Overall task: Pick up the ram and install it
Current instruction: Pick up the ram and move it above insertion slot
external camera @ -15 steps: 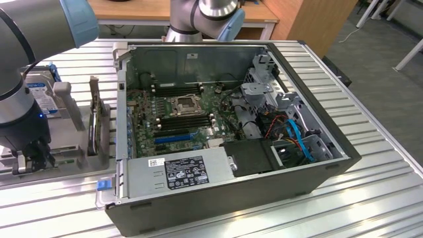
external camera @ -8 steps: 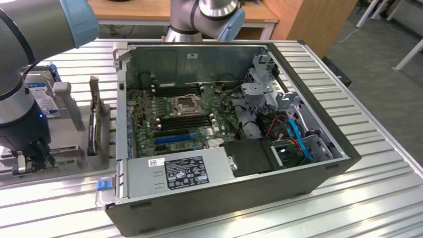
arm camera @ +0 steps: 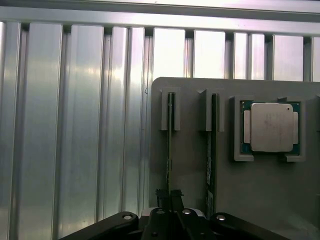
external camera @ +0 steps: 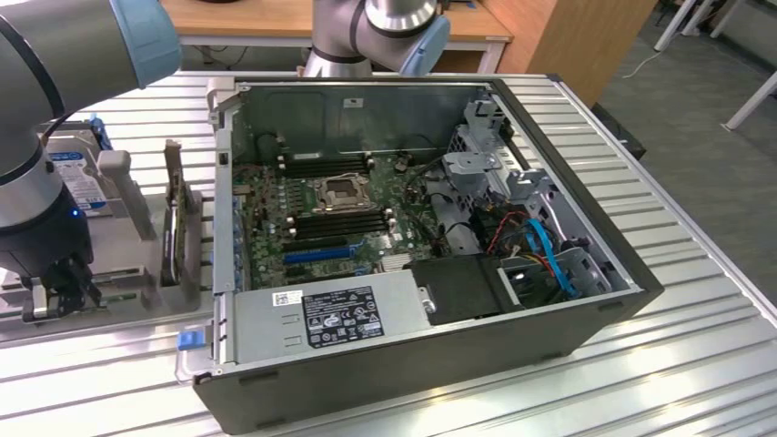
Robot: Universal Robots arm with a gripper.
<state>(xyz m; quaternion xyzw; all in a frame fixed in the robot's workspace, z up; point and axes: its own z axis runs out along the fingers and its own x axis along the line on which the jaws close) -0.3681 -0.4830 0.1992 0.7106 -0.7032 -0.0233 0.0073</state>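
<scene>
Above the tray (arm camera: 260, 200), the arm (external camera: 31, 209) aims its tool (arm camera: 169, 194) down onto the ram (arm camera: 170, 140).

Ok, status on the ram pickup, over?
Gripper low at the holder, over the ram farther from the processor. Ram on edge in its slot. Nothing blocking.

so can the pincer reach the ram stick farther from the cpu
Probably yes: the pincer sits around the middle of that ram, which stands on edge in the grey holder, nothing covering it.
</scene>
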